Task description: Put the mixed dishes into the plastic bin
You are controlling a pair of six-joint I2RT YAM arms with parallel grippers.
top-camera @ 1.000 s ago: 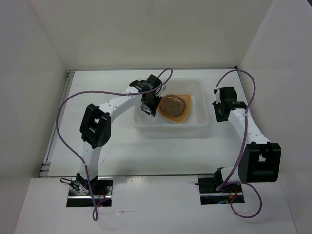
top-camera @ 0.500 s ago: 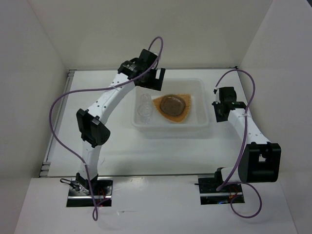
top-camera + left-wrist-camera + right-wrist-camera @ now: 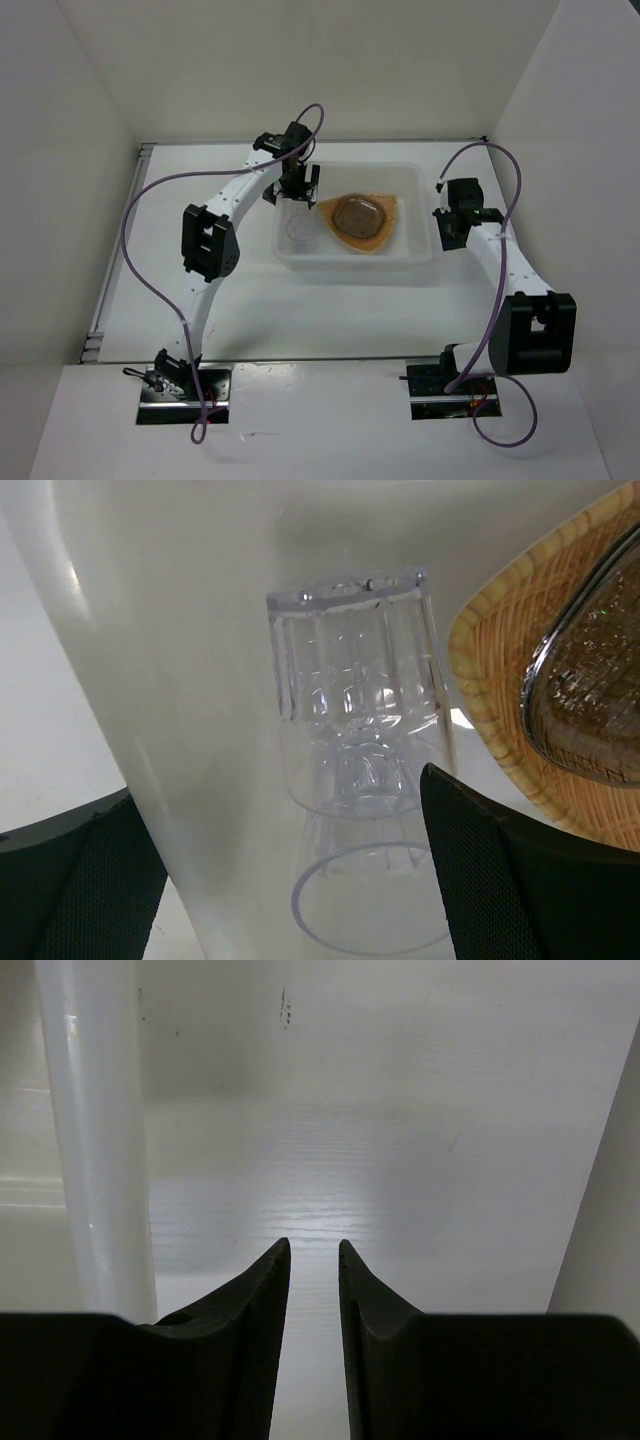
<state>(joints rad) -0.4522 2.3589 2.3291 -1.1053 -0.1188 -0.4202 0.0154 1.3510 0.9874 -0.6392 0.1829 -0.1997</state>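
A translucent white rectangular plastic bin (image 3: 415,255) is seen on the white worktop (image 3: 350,310), nearer its far edge than its near edge and between the two arms. At the bin's left end, two small clear ribbed glass cups (image 3: 350,700) are found just beside the left wall. One overlaps the other in the left wrist view, and whether they are nested cannot be told. The left gripper (image 3: 298,190) is held directly above these cups, its jaws spread wide with nothing gripped, and the cups are apart from both black fingers (image 3: 85,880). To the right of the cups, an orange rounded-triangle woven plate (image 3: 388,222) is laid in the bin's middle, and a small round grey-brown saucer (image 3: 355,214) is carried on it. The right gripper (image 3: 314,1248) is kept outside the bin's right wall, low over the worktop, its jaws only narrowly parted and empty.
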